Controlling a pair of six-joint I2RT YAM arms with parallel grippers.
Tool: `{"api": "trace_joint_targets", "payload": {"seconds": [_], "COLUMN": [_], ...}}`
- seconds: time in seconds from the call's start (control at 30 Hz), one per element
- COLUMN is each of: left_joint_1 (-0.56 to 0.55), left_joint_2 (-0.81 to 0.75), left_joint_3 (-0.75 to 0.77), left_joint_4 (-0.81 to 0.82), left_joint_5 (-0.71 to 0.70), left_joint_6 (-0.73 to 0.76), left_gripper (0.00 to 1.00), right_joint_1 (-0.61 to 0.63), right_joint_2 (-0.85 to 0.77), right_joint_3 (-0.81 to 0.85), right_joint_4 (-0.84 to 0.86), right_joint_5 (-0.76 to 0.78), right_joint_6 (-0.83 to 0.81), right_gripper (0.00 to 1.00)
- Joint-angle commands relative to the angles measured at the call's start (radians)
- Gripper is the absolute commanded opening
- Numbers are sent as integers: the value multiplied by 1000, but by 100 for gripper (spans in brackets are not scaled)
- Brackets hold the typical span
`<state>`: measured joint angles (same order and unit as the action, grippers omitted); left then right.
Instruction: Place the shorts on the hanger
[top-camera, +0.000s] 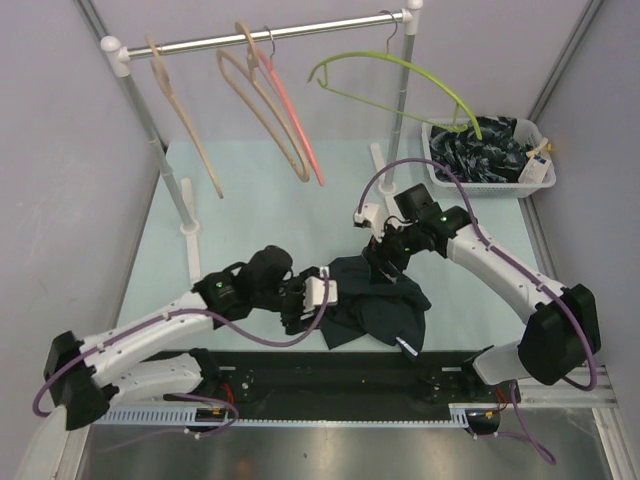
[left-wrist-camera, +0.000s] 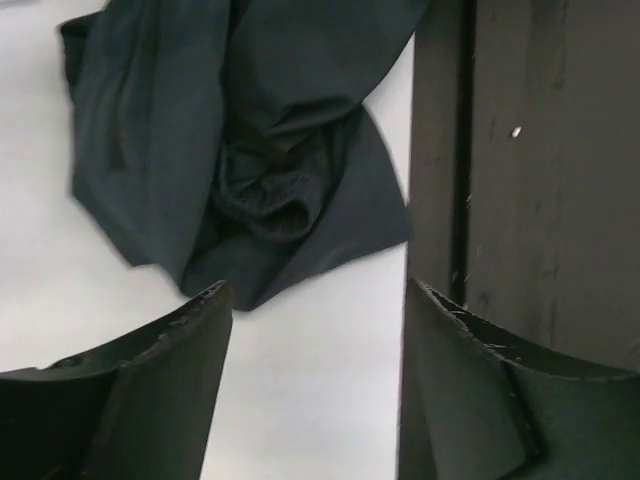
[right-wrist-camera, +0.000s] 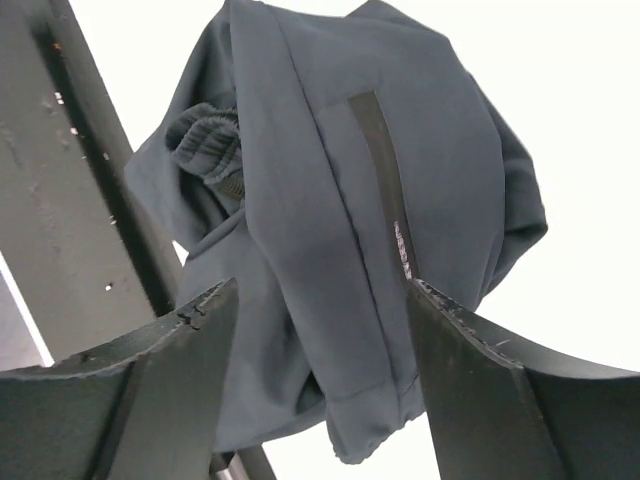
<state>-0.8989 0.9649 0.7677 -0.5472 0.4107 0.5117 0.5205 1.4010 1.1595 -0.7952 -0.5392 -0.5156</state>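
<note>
The dark navy shorts (top-camera: 375, 305) lie crumpled on the table near the front edge, between my two grippers. They also show in the left wrist view (left-wrist-camera: 250, 140) and the right wrist view (right-wrist-camera: 340, 200). My left gripper (top-camera: 312, 297) is open just left of the shorts, its jaws over bare table. My right gripper (top-camera: 382, 262) is open above the shorts' far edge, with a fold of fabric between its spread fingers (right-wrist-camera: 170, 380). The lime-green hanger (top-camera: 400, 72) hangs tilted on the rail at the back right.
Two beige wooden hangers (top-camera: 190, 125) and a pink hanger (top-camera: 295, 115) hang on the metal rail (top-camera: 270, 35) at the back. A white basket (top-camera: 535, 175) of dark clothes stands at the back right. A black strip (top-camera: 330, 375) runs along the table's front edge.
</note>
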Motion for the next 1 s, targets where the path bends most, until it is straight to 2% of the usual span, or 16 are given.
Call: {"api": "trace_joint_targets", "payload": {"seconds": [0.0,0.2,0.43,0.53,0.73,0.83,0.87,0.97], "left_joint_1": [-78,-95,-94,-80,-52,-18,-9,12], "left_joint_2": [155,360,437,460,538,577,581,563], "left_joint_3": [50,94,91,85,117,143,148,145], "left_joint_4": [184,188,224,234,245,231,227,224], "left_joint_5": [10,-35,-124,-145,-144,-122,-118,-115], "left_joint_6": [-249,-340,-409,-429,-478,-490,-492,-486], "left_gripper": [71,68,74,76,71,54,45,31], "right_joint_1": [44,55,56,59,73,85,85,87], "right_joint_2": [21,42,59,67,69,66,66,53], "right_joint_3": [-3,-14,-50,-64,-84,-93,-99,-103], "right_joint_4": [73,71,96,109,119,117,119,110], "right_joint_5": [48,58,53,45,45,64,67,73], "right_joint_6": [9,32,45,48,54,45,42,37], "right_gripper": [70,66,66,71,73,70,67,65]}}
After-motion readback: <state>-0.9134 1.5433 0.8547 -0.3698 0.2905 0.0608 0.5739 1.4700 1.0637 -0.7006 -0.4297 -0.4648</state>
